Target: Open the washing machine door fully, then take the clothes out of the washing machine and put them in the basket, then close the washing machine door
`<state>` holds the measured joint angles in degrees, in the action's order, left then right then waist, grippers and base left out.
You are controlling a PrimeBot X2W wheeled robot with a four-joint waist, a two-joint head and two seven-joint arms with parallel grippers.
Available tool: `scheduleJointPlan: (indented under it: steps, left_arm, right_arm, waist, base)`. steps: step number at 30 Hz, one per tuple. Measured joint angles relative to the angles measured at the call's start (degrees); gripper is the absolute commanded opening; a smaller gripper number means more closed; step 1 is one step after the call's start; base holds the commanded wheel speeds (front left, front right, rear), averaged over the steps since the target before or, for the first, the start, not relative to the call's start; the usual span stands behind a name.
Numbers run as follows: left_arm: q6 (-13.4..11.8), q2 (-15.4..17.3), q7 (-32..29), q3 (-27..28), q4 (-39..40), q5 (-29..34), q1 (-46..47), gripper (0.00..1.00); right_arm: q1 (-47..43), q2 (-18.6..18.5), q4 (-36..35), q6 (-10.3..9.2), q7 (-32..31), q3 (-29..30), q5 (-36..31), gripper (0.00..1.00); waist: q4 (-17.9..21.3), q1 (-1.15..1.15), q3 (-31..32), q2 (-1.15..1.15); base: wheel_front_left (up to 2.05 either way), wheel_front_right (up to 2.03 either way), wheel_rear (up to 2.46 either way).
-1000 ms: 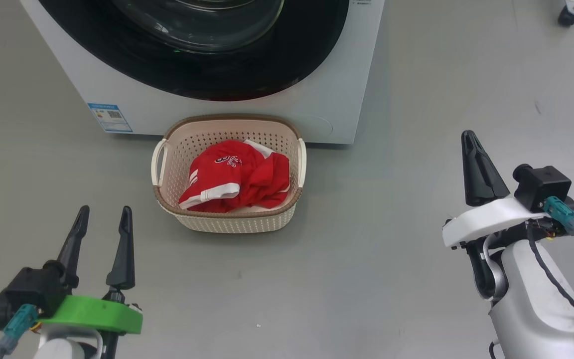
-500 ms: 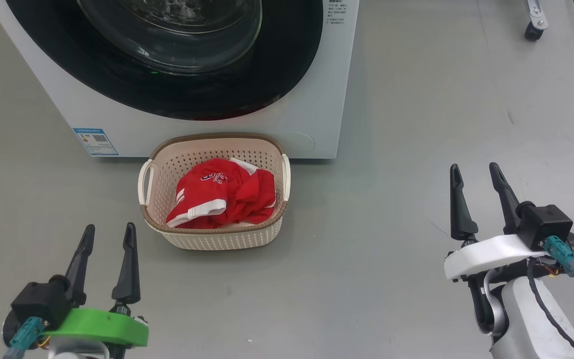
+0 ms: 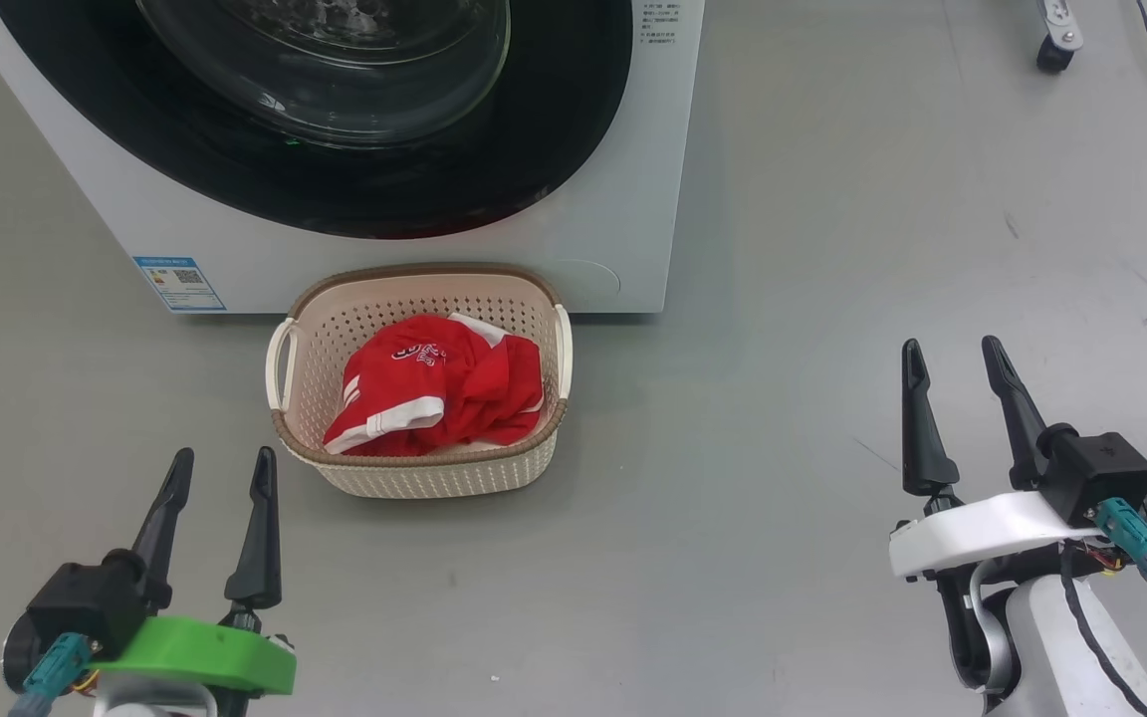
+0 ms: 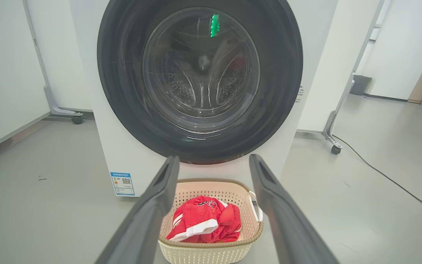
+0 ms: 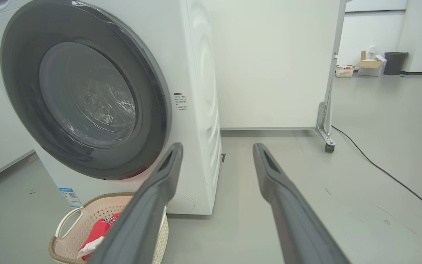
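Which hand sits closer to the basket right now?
The left hand, on the green mount, just off the near-left corner of the basket. The right hand, on the white mount, stands well away across the floor.

Red clothes [image 3: 439,393] (white-striped) in a cream, brown-rimmed basket [image 3: 414,478]; white washing machine [image 3: 593,239].

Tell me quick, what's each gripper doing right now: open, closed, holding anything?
Left gripper: open, holding nothing.
Right gripper: open, holding nothing.
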<state>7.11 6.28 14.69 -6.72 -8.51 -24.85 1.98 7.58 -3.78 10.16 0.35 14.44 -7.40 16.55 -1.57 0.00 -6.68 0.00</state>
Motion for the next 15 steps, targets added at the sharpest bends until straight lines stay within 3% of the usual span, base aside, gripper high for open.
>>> scheduleJointPlan:
  steps: [15]
  left_arm:
    - [0.0, 0.1, 0.0, 0.1, 0.2, 1.1, 0.0, 1.0]
  right_arm:
    - [-1.4, 0.2, -2.6, -0.08, 0.0, 0.5, -0.2, 1.0]
  waist:
    - [0.5, 0.0, -0.8, 0.0]
  base:
    - [0.0, 0.0, 0.0]
